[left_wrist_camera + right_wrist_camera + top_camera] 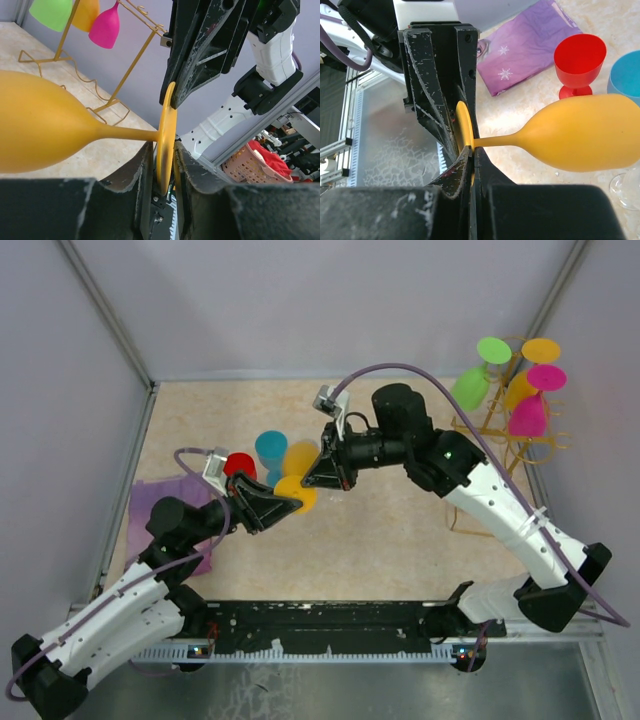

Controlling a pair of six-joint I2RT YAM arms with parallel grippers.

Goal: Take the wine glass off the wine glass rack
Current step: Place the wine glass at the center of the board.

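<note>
Currently the yellow wine glass [585, 132] is off the rack [137, 65], lying sideways in the air over the middle of the bench [390, 530], well apart from the rack in the far right corner. Right fingers [452, 172] are pinched shut on the rim of its foot. Left fingers [140, 172] are narrow, one each side of the same foot; can't tell if they're clamping. Red cup [580, 60] and blue cup [625, 75] stand near the bowl, with a clear glass [627, 187] under its end. Purple cloth [525, 50] lies on the left. Green glass [50, 12], orange glass [86, 14] and pink glass [105, 29] hang on the rack.
</note>
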